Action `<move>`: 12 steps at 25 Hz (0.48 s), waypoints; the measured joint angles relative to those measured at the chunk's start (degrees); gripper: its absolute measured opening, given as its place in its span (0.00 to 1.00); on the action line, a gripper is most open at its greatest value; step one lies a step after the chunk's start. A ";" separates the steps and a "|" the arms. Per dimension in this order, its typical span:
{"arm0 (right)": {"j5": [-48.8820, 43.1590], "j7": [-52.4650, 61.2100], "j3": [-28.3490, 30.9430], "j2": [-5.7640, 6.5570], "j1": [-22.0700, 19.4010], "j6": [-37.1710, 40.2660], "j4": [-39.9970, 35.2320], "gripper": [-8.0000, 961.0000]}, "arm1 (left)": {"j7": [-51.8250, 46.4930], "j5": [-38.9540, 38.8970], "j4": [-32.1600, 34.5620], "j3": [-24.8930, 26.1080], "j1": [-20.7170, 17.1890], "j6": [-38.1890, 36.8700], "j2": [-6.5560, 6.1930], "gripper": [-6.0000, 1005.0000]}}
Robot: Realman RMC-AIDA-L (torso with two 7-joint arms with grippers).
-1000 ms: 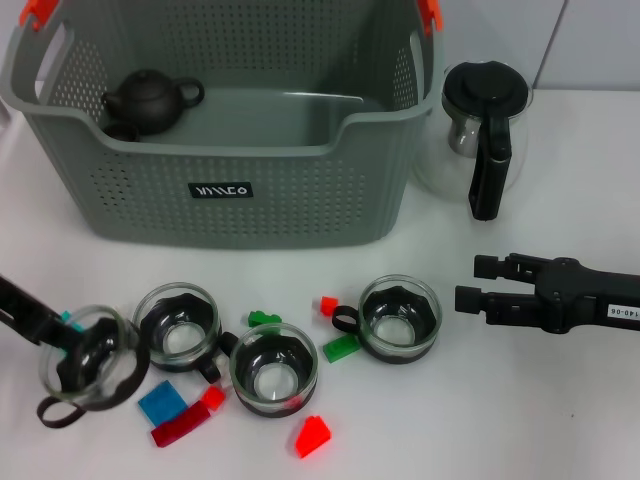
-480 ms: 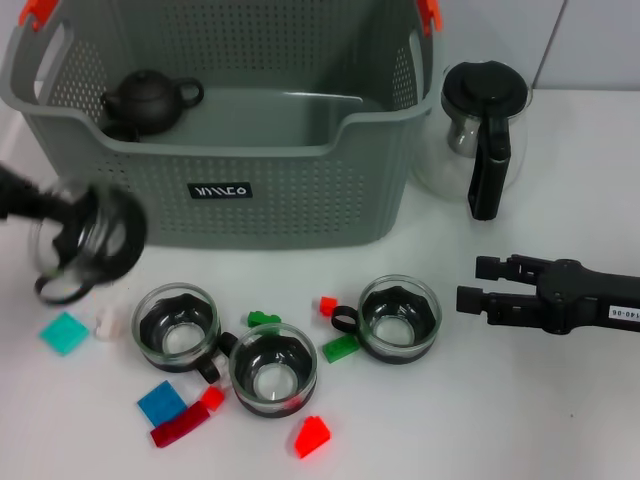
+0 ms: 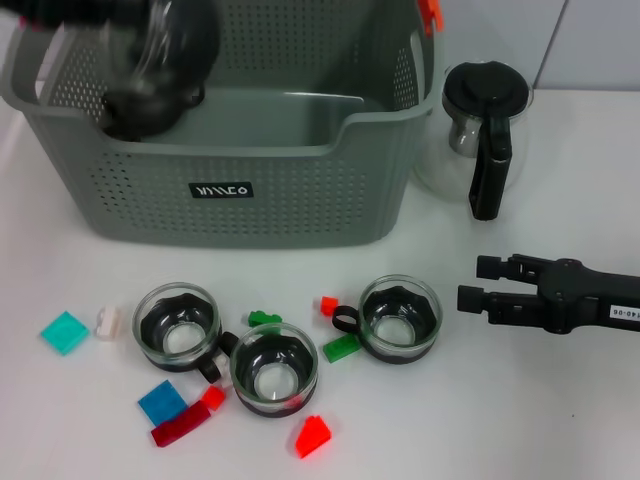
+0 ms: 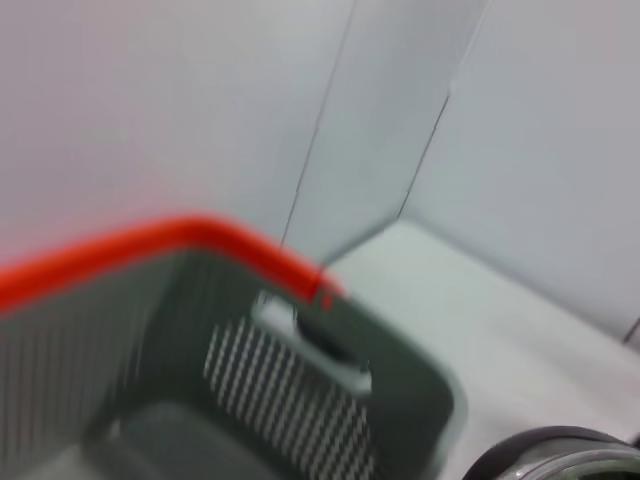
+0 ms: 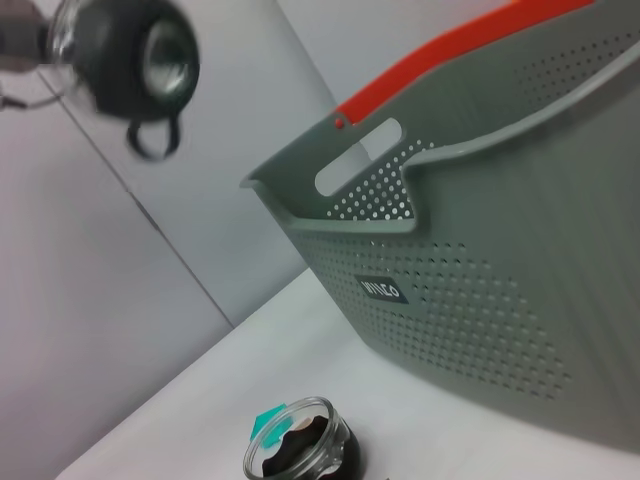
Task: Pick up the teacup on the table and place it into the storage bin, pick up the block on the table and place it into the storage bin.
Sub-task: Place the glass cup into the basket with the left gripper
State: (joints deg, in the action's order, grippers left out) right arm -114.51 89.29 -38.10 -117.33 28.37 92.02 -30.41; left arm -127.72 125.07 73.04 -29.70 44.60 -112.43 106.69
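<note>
**Left gripper holding glass teacup above bin's left end**

Left gripper [image 3: 60, 12] pinched on a glass teacup [image 3: 165, 50], held tipped above the left end of the grey storage bin [image 3: 250, 150], over the black teapot [image 3: 140, 108] inside. Right gripper [image 3: 470, 285] low over the white table [image 3: 560, 400], right of the cups, spread, holding nothing. Three more glass teacups [image 3: 178, 326] [image 3: 273, 370] [image 3: 400, 318] sit in front of the bin among loose blocks: teal block [image 3: 64, 332], red block [image 3: 313, 436], green block [image 3: 342, 348]. Glass jug [image 3: 482, 135] stands just right of the bin.

arms now
my left gripper [image 3: 60, 12] is raised high at far left, gripping; my right gripper [image 3: 475, 285] rests low.
</note>
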 joint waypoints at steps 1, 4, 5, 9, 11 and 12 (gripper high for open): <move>0.02 0.00 0.01 0.00 0.04 0.00 0.00 0.95 | 0.00 -0.11 -0.05 -0.13 0.88 1.42 0.07 0.05; 0.27 0.00 0.05 0.00 0.15 0.05 0.00 0.95 | -0.08 0.27 -0.18 -1.89 3.14 7.11 0.52 0.05; 0.31 0.00 0.04 0.00 0.17 0.11 0.00 0.95 | -0.11 0.76 -0.83 -4.12 3.91 9.89 0.52 0.05; 0.35 0.00 0.11 -0.01 0.24 0.21 0.00 0.95 | 0.21 3.05 -6.69 -12.63 6.16 21.41 0.17 0.05; 0.35 0.00 0.12 -0.08 0.27 0.17 0.00 0.95 | 0.80 4.56 -9.98 -15.50 7.15 27.02 0.17 0.05; 0.35 0.00 0.13 -0.16 0.28 0.16 0.00 0.95 | 1.15 5.39 -11.59 -16.80 7.56 29.57 0.28 0.05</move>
State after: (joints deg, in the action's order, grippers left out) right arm -114.16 89.29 -37.97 -117.49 28.65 92.18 -30.41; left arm -126.56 130.46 61.45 -46.51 52.16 -82.86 106.97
